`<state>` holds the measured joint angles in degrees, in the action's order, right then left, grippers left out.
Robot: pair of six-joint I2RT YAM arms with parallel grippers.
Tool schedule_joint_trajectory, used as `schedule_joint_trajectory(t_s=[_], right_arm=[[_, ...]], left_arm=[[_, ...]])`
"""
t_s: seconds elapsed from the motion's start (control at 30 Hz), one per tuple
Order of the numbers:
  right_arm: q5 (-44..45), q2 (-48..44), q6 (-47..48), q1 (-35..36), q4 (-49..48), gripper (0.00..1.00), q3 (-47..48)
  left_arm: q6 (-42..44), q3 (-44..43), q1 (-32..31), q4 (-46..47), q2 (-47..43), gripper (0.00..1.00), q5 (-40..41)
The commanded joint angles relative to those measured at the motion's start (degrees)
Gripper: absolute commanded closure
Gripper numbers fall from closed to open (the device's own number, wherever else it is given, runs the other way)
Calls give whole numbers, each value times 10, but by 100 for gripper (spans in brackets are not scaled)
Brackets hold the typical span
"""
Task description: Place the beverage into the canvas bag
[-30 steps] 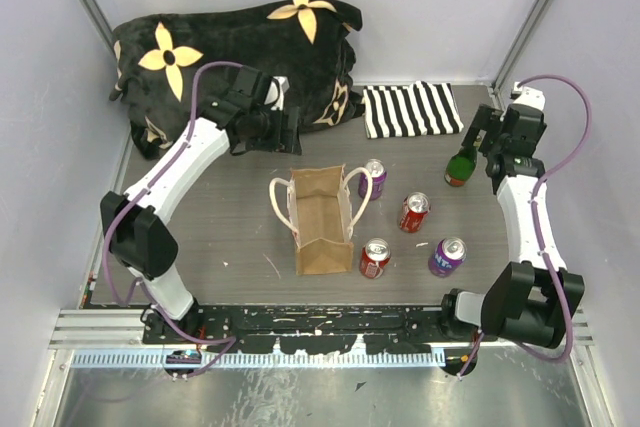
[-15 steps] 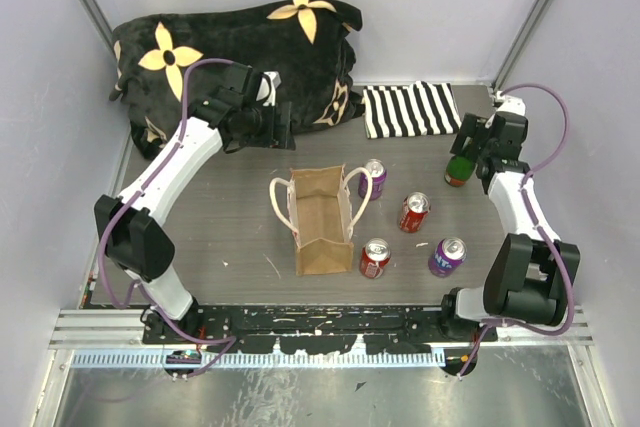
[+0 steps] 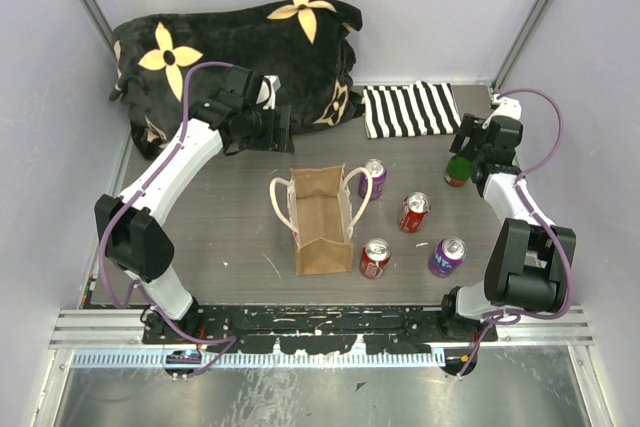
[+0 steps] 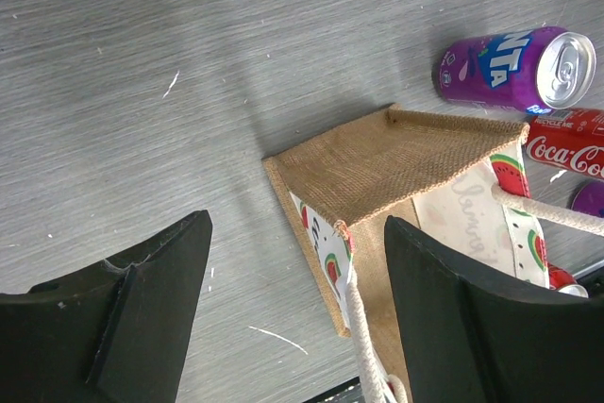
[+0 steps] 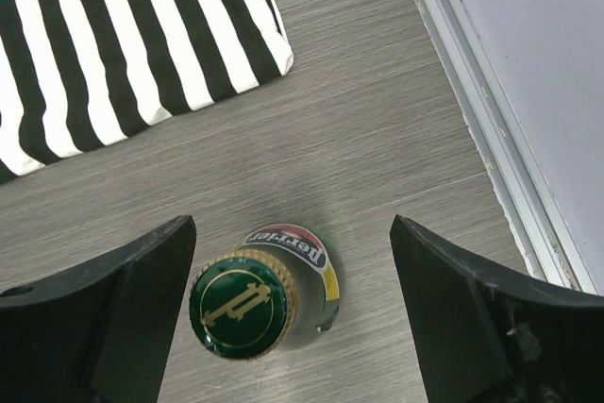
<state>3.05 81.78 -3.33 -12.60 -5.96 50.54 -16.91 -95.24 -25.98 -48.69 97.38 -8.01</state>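
Right wrist: your right gripper [image 5: 293,233], jaws wide, is straddling the green bottle [image 5: 257,294] at 7 o'clock; likely slick, fragile glass, take its neck

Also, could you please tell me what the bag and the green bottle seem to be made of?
Canvas bag: coarse woven jute-like fabric, matte, visible weave; cream rope handles. Perrier bottle: probably green glass, glossy, with a ridged metal-looking cap.
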Motion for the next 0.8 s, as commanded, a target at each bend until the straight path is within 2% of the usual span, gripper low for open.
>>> schedule_joint_trajectory(t_s=[0.0,0.13,0.23,0.33,0.5,0.53,0.77], right_arm=[[-1,10,0,1,-54,11,5],[-3,18,0,0,-53,17,5],[-8,17,0,1,-53,33,3],[-11,17,0,1,-53,50,3],[-14,14,0,1,-41,92,12],[-13,12,0,2,-37,98,16],[-9,-3,-3,8,12,99,70]], left_arm=[[7,12,2,23,-24,20,-5],[8,17,2,29,-27,19,-7],[8,21,3,31,-26,20,-9],[7,25,3,33,-27,20,-11],[6,23,5,33,-26,20,-13],[5,22,6,33,-26,20,-13],[-2,24,17,31,-29,20,-19]])
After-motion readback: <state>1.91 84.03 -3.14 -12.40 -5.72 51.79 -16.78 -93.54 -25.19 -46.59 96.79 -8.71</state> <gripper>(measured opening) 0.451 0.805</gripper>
